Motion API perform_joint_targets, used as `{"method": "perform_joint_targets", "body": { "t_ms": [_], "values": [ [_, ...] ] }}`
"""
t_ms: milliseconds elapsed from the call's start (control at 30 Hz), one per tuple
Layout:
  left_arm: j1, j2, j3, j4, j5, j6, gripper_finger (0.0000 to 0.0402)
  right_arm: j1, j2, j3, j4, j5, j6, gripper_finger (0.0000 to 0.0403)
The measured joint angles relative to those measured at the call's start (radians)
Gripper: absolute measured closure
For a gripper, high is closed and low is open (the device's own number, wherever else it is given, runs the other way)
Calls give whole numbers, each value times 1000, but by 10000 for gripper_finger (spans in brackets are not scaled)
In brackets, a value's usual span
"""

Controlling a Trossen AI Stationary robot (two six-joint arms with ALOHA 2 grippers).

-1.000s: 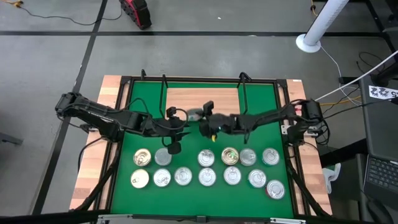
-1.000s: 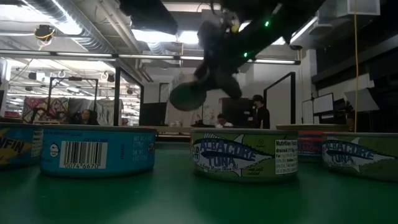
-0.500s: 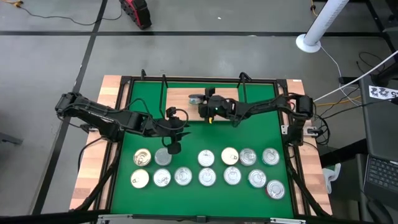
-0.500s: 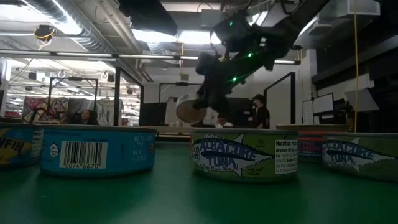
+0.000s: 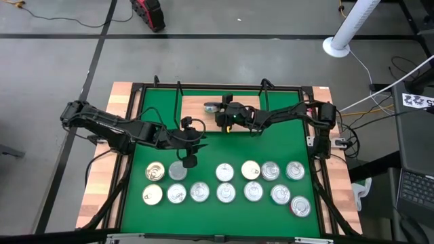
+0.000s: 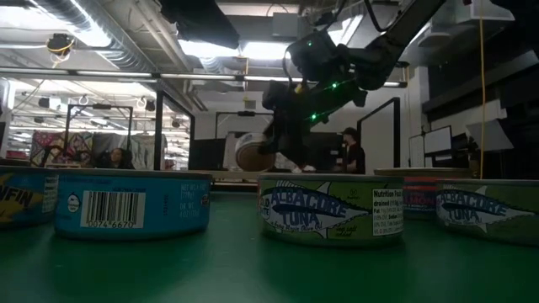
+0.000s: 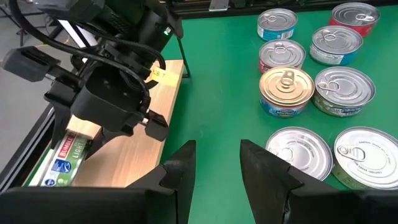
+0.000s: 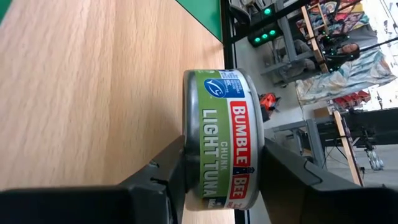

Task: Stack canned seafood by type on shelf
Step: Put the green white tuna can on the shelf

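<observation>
R gripper (image 5: pixel 218 112) has carried its tin from over the middle of the green mat (image 5: pixel 285 146) back to the small light-wood shelf board w/ thin black wire uprights (image 5: pixel 196 102). A sec ago it hung above the open mid-mat; now it's over the board's near-centre, jaws clamped on a short round green-and-red-labelled "chunk light tuna" tin (image 8: pixel 225 140), held tilted on edge w/ the wood just beside it. Can't tell from these views if the tin touches the board yet. Judgement: the carry is basically done, next is lowering and letting go, so this looks like the first tin to reach the shelf, most of the job still ahead. L gripper (image 5: pixel 190 161) hasn't shifted, waiting high over the mat by the near rows, fingers (image 7: pixel 180 168) apart w/ nothing between them. Rest of the canned seafood, silvery- and pale-gold-lidded tins (image 5: pixel 225 192), sits in two rough rows on the mat's near half, approx a dozen, well apart from the shelf. Mat lies on a wooden table (image 5: pixel 119 98) inside a black frame. Room: grey floor, a white pedestal post (image 5: pixel 346 30), a laptop (image 5: pixel 415 186) at the R edge, people (image 6: pixel 352 151) far behind in the low view under ceiling lights.
</observation>
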Motion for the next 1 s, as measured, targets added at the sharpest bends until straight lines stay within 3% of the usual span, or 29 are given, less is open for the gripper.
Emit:
{"method": "perform_joint_targets", "body": {
  "t_ms": [167, 533, 1000],
  "values": [
    [0, 0, 0, 0, 0, -1, 281, 0, 0, 0, -1, -1, 2, 237],
    [0, 0, 0, 0, 0, -3, 281, 1, 3, -2, -7, -4, 108, 143],
    [-9, 0, 0, 0, 0, -52, 281, 0, 2, -2, -125, -157, 370, 146]
  ]
}}
